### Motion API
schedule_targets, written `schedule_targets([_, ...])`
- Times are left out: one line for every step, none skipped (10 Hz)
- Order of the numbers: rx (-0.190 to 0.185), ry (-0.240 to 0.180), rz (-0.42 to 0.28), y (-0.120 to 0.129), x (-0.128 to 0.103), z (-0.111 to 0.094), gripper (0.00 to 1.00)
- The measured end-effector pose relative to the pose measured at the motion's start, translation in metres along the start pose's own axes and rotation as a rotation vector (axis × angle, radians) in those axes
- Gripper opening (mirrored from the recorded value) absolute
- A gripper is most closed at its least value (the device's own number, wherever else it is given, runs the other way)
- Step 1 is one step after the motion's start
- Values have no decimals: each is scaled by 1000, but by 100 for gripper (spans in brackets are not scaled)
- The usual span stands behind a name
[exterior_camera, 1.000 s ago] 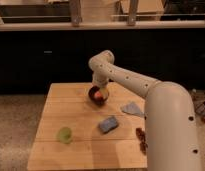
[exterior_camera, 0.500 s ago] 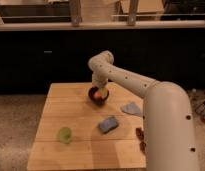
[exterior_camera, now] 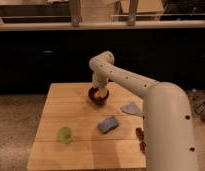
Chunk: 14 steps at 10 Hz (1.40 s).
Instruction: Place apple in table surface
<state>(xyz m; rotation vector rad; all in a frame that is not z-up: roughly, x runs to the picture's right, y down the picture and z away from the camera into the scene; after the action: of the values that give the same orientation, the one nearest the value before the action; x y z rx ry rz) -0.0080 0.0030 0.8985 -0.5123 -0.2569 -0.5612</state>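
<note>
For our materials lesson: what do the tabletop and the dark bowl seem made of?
The table surface looks like light wood with a matte finish; plank seams show. The bowl is dark and smooth, perhaps ceramic or plastic; the look leaves it open. The gripper is down at the bowl, by the orange-red apple inside.

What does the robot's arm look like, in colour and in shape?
The arm is cream-white: thick, smooth, rounded tubes with rounded joints and small dark dots along them. No cables show. The gripper, at the dark bowl, is hard to make out.
</note>
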Motion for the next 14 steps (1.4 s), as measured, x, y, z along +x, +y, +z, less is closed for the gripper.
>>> schedule_targets([-1,-2,2,0,1,2,58])
schedule_targets([0,-6,4,0,2,3,58])
schedule_targets([0,-8,4,0,3,4,58])
schedule_targets([0,-13,7,-1,5,6,58])
schedule_targets([0,-17,7,-2,6,8,58])
schedule_targets([0,-23,7,-3,6,10,58])
schedule_targets([0,-27,7,-4,7,12,58])
schedule_targets([1,-32,6,-5,7,14,58])
schedule_targets([1,-38,7,-6,7,17,58])
schedule_targets([1,-42,8,-6,8,20,58])
schedule_targets([-3,-50,11,-5,9,24,58])
schedule_targets([-7,-56,15,-4,11,28,58])
schedule_targets([-12,-61,18,-2,12,32,58])
schedule_targets([-19,-67,21,1,13,36,58])
